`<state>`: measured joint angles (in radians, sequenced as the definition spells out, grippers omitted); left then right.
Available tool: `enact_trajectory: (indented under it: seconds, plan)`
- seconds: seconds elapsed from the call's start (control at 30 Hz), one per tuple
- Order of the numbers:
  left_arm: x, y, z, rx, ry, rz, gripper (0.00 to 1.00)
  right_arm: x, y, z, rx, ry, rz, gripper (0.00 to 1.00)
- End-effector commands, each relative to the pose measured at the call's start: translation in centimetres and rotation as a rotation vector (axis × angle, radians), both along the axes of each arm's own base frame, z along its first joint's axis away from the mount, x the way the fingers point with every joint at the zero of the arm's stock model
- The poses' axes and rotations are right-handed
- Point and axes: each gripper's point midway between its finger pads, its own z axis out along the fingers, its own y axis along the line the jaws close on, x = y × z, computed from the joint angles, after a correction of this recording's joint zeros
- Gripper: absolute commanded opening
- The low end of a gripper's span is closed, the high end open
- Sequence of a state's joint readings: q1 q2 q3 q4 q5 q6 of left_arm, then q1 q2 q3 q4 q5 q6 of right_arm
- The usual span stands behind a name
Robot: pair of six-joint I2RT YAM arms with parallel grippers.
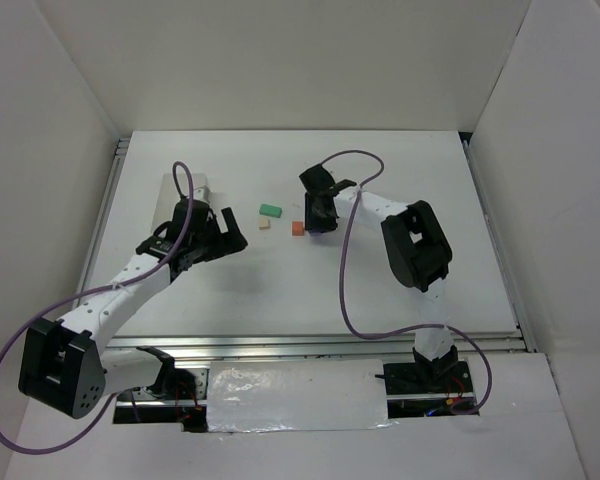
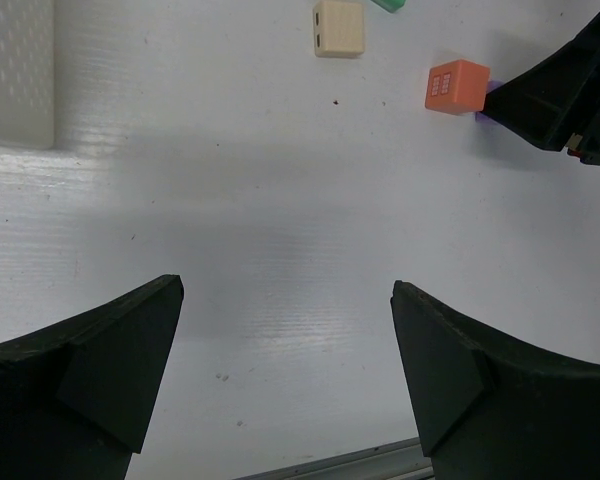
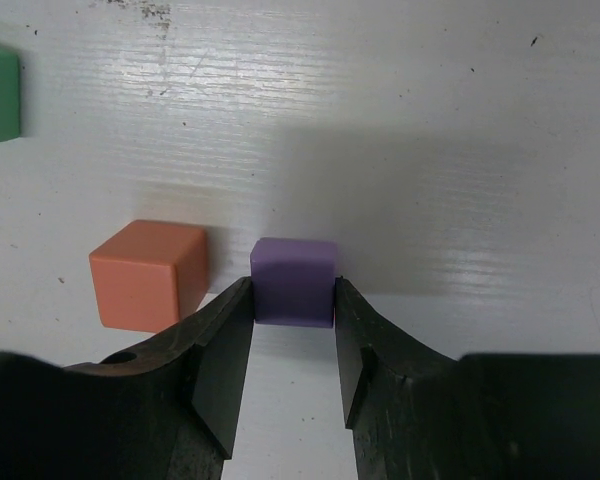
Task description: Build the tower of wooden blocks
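No stack stands; the cubes lie apart on the white table [image 1: 410, 160]. My right gripper [image 3: 293, 300] is shut on a purple cube [image 3: 293, 280], both fingers pressed to its sides, low at the table. An orange-red cube [image 3: 145, 275] sits just left of it, also seen from above [image 1: 298, 229]. A green block [image 1: 270, 210] and a cream block [image 1: 265, 225] lie further left. My left gripper [image 2: 288, 290] is open and empty, short of the cream block [image 2: 339, 28] and the orange-red cube [image 2: 456, 86].
A white perforated box [image 2: 15, 70] stands at the far left in the left wrist view. The right gripper's black body [image 2: 560, 90] reaches in beside the orange-red cube. The table's metal front rail [image 2: 360, 460] runs under the left fingers.
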<state>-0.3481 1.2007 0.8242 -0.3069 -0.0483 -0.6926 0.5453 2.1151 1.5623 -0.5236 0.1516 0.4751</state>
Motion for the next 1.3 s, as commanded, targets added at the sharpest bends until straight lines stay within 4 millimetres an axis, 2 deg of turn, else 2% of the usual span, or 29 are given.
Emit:
enact_trajectory:
  seconds: [0.0,0.13,0.5,0.63,0.73,0.77,0.83,0.9,1.0,1.27]
  plan:
    - [0.2,-0.4,1.2,-0.025,-0.036,0.01,0.99,0.5,1.0,3.4,0.054,-0.081,0.013,0.45]
    - [0.3,-0.7,1.4,-0.027,-0.045,0.0,0.99,0.4,1.0,3.7,0.058,-0.092,0.024,0.52]
    - [0.2,-1.2,1.8,-0.02,-0.053,-0.008,0.99,-0.2,0.9,5.4,0.09,-0.123,0.044,0.6]
    - [0.2,-1.5,2.0,-0.022,-0.059,-0.015,0.99,-0.8,0.0,6.0,0.091,-0.139,0.038,0.53]
    - [0.3,-1.6,2.0,-0.019,-0.057,-0.018,0.99,-0.9,-2.2,6.5,0.089,-0.156,-0.001,0.44]
    - [0.4,-1.7,2.0,-0.02,-0.06,-0.018,0.99,-1.3,-2.8,5.9,0.082,-0.146,-0.008,0.39]
    - [0.5,-1.8,2.0,-0.02,-0.058,-0.023,0.99,-1.3,-3.4,5.9,0.086,-0.159,-0.008,0.37]
    - [0.5,-1.9,1.8,-0.016,-0.055,-0.023,0.99,-1.3,-4.3,5.1,0.076,-0.139,-0.018,0.35]
    - [0.6,-1.8,1.7,-0.009,-0.052,-0.02,0.99,-1.2,-4.6,4.1,0.08,-0.116,-0.021,0.34]
    - [0.8,-1.7,1.9,0.002,-0.055,-0.017,0.99,-0.8,-3.5,2.3,0.102,-0.069,0.002,0.34]
